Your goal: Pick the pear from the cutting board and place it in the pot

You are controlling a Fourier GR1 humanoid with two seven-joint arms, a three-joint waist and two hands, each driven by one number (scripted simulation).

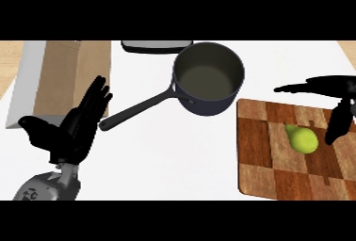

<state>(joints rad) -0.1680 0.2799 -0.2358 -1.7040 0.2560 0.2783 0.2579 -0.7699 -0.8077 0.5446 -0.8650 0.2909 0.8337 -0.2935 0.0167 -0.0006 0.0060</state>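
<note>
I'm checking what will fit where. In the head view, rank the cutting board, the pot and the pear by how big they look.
Largest to smallest as they look in the head view:
1. cutting board, though the view's right edge cuts it off
2. pot, counting bowl and handle
3. pear, clearly the smallest

A kitchen counter set for cooking

A dark pot (pixel 207 77) with a long handle stands on a white counter (pixel 167 155), up and left of the right hand (pixel 332 101). Beneath that hand lies a wooden cutting board (pixel 268 164) bearing a green pear (pixel 303 140)
</note>
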